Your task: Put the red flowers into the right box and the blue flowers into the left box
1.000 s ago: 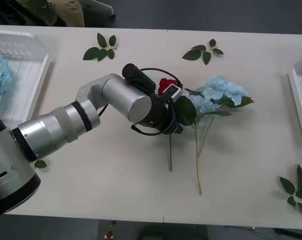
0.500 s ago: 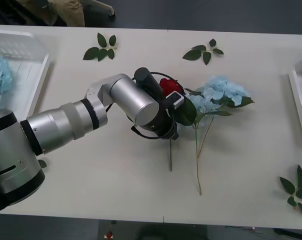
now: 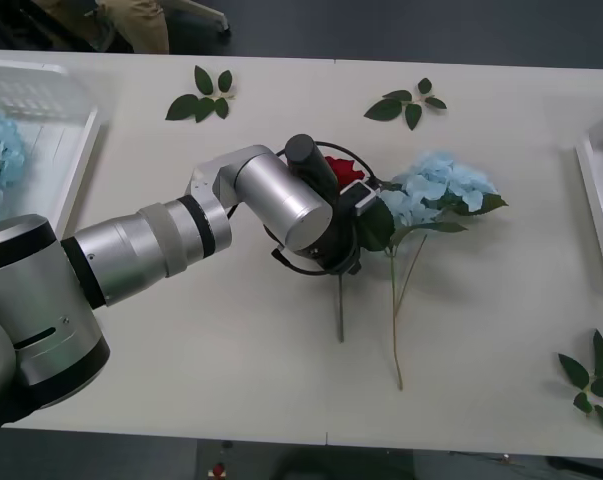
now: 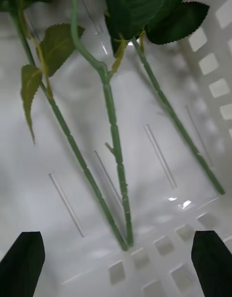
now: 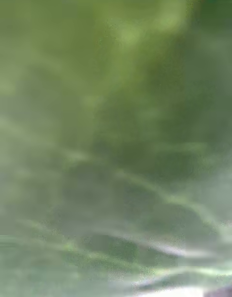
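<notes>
Red flowers (image 3: 339,167) lie mid-table, touching the blue flowers (image 3: 433,186) just to their right; the left gripper (image 3: 353,238) presses into their leaves, its grip impossible to tell. The right gripper (image 4: 116,263) hangs spread apart over rose stems (image 4: 115,147) inside the right box (image 4: 212,89)

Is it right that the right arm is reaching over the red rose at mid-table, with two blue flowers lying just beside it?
Not quite: it is the left arm. In the front view the left gripper is down over the red rose at mid-table, with the blue flowers just beside it. The right gripper is open over the right box, where green stems lie.
</notes>
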`<state>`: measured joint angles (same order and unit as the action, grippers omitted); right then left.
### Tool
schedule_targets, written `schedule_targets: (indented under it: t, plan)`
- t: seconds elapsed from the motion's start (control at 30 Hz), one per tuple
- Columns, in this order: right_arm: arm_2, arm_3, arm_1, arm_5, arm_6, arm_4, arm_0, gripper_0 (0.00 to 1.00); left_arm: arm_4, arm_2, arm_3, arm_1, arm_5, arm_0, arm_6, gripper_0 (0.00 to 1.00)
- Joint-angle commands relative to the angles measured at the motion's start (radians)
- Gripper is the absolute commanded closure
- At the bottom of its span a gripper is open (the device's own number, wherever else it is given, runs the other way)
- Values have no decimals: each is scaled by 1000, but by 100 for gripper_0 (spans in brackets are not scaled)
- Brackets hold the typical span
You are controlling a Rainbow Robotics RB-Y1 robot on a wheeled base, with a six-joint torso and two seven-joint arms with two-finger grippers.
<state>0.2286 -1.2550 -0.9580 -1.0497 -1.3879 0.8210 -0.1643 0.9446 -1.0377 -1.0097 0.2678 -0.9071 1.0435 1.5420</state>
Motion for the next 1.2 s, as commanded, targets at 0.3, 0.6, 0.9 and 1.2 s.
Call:
schedule_targets:
  t: [0.3,0.6,0.9,1.2]
  plan:
    - [21,-248,-11,-170,3,50,-14,10,-133,-12,-7,-33,1,24,-14,15]
    - [21,-471,48,-279,115,72,2,10,-124,-12,-7,-33,-18,24,-20,54]
    - [21,-701,87,-296,221,132,84,10,-115,-12,-7,-32,-22,24,-25,77]
    - [-49,-801,120,-262,239,139,101,10,-112,-12,-6,-32,-22,24,-37,100]
